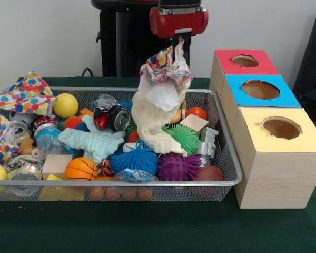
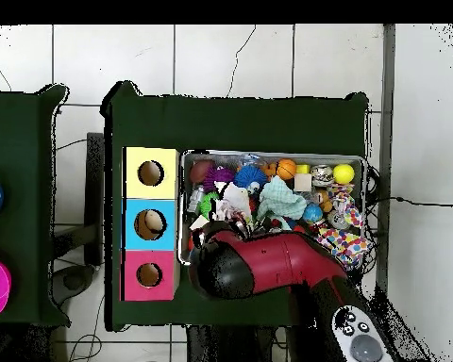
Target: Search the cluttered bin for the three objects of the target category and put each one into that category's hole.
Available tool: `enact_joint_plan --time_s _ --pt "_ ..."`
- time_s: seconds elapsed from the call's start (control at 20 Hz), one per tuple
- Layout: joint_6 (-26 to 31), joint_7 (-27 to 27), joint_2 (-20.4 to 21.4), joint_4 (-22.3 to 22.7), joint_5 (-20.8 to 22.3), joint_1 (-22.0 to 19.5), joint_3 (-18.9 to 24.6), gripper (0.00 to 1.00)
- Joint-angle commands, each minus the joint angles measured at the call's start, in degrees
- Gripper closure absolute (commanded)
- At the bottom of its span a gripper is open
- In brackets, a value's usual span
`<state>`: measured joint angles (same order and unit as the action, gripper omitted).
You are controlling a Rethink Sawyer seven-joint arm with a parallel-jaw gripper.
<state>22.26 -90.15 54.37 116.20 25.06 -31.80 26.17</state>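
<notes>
The gripper point(image 1: 179, 46) is hanging above the far side of the wire bin point(image 1: 229, 158), and its jaws are pinching the top of a bunch of cloth: a polka-dot cloth point(image 1: 166, 63) on top, with a cream cloth point(image 1: 150, 124) trailing straight down from it. The bunch's long axis is running vertically, and its lower end is still resting among the clutter in the bin, just beside a green spiky ball point(image 1: 187, 137). So the held thing is lying directly below the jaws, only partly lifted clear.

The box with 3 holes is standing just outside the bin's end wall, on the right in the front view: the red hole point(image 1: 245, 61) farthest back, the blue hole point(image 1: 260, 89) in the middle, the yellow hole point(image 1: 282, 128) nearest the camera. From the gripper, the blue hole is lying closest, off to the side across the bin's rim. Judging from this, the coming move is calling for more lift first, so the dangling cream tail is clearing the rim before any sideways travel.

In the overhead view the arm point(image 2: 268, 264) is covering the gripper.

No brand, label or writing is legible; the crushed cans point(image 1: 116, 118) in the bin are showing print too small to read
</notes>
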Motion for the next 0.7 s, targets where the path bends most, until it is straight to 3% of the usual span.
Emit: enact_joint_plan --time_s 0.05,0.35,0.7 --pt "2.52 -7.68 2.35 -3.9 -2.67 2.1 -1.73 1.0" --pt "4.89 -5.9 2.28 -7.63 -3.38 3.69 -0.88 1.0" --pt "3.68 -6.73 -1.12 -11.38 -3.81 6.03 -1.42 1.0"
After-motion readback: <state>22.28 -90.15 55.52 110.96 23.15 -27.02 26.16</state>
